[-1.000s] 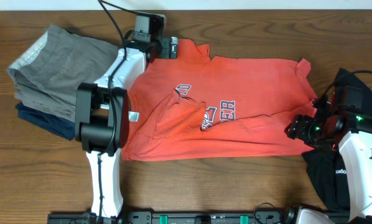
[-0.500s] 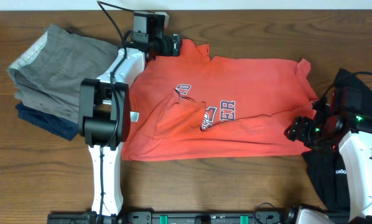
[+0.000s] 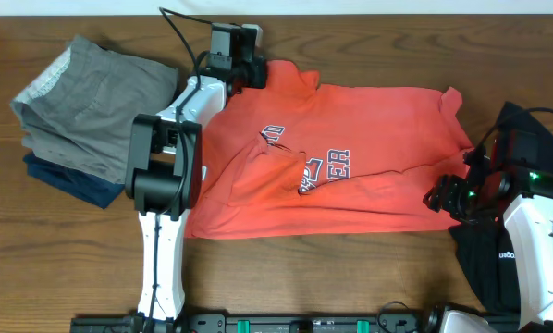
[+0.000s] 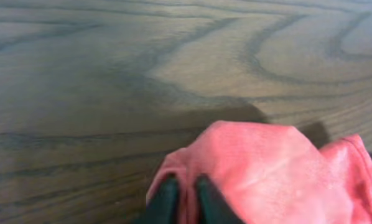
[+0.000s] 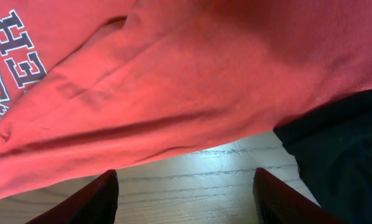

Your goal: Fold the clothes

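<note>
Brown wood-grain table (image 3: 350, 277) fills my overhead view. At ten o'clock I see a grey folded garment (image 3: 92, 102) stacked on a navy folded garment (image 3: 68, 180). Near twelve o'clock my left gripper (image 3: 256, 72) is clenched on a sleeve tip of the coral-red T-shirt (image 3: 369, 148), which lies spread across the centre, lettering up, with one flap folded over. Toward three o'clock my right gripper (image 3: 440, 197) sits at the shirt's lower right edge, fingers spread, grasping nothing. At four o'clock a black garment (image 3: 480, 259) lies just beside the shirt, partly under that arm.
</note>
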Robot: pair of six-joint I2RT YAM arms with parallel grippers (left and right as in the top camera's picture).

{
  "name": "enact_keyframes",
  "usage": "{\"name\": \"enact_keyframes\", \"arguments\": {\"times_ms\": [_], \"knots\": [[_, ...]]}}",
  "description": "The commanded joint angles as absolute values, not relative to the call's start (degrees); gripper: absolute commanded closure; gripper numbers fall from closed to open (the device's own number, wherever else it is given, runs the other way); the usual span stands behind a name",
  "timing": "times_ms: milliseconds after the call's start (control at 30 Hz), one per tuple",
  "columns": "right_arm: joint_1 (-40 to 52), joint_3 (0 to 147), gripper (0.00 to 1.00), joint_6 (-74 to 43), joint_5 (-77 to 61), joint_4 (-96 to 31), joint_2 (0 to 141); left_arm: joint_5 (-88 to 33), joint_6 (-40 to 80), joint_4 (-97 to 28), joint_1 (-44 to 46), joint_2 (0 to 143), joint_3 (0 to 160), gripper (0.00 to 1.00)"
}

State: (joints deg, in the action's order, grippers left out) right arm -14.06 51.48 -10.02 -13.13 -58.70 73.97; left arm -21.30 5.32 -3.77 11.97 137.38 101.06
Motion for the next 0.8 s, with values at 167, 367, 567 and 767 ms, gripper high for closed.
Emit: {"name": "enact_keyframes", "arguments": {"times_ms": [167,367,567,767], "knots": [[-14.9,52.1,0.33,-10.2,-13.5,-56.6,73.5,-24.8,15.8,-5.0,9.8,136.0,102.2,0.94],[-14.9,52.1,0.27,-10.2,-9.0,-44.5,73.9,-35.5,21.0,-8.7,8.3,132.4,102.2,0.94],[-15.0,52.5,0.21,-9.6,-8.4,-27.7,81.2,-35.4,21.1,-18.1,7.4,129.1,102.2,0.94],[-15.0,62.1,0.22,-10.2,-8.3,-22.3,97.4,-35.4,21.1,-26.4,6.4,126.7,102.2,0.94]]}}
